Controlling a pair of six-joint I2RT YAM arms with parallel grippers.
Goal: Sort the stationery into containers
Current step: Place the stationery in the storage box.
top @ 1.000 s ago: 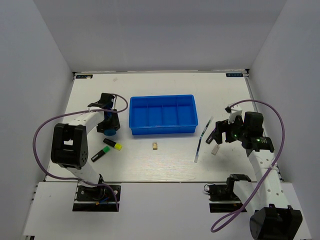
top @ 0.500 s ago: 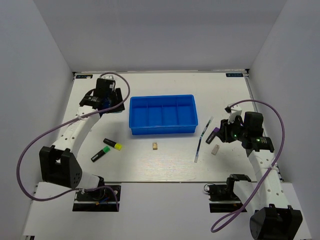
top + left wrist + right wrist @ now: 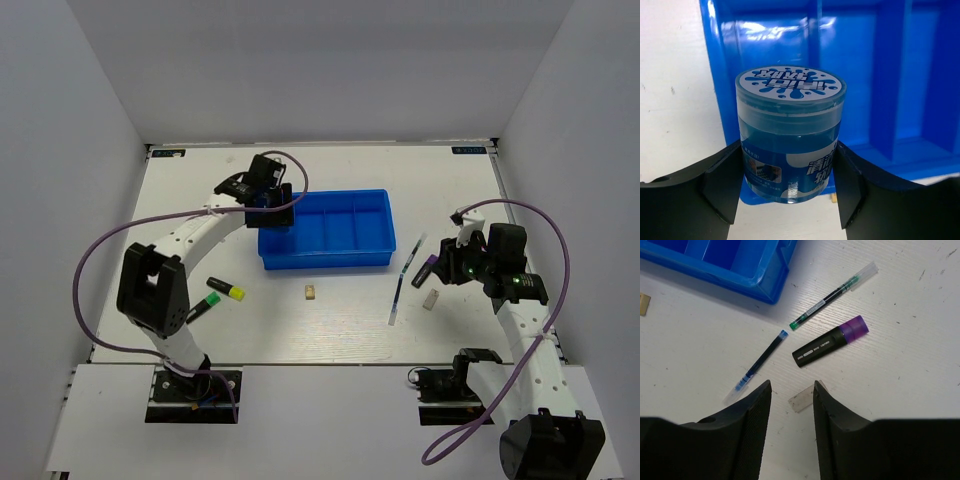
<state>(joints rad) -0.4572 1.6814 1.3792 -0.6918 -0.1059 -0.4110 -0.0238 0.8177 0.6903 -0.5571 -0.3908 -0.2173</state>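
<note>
Left wrist: we lose the blue tray (image 3: 890, 75) at the top and right edges. Fingers (image 3: 722, 185) of the left gripper (image 3: 789, 150) cover the blue jar (image 3: 790, 125) low on both sides. Right wrist: tan block (image 3: 643, 304) cut by left edge, blue tray by top. One end of the pale grey block (image 3: 801, 400) goes behind the right gripper (image 3: 791, 390). Print on the purple-capped marker (image 3: 827, 342) is too small to read.

Bright even light; glare streaks the tray (image 3: 765, 27).
</note>
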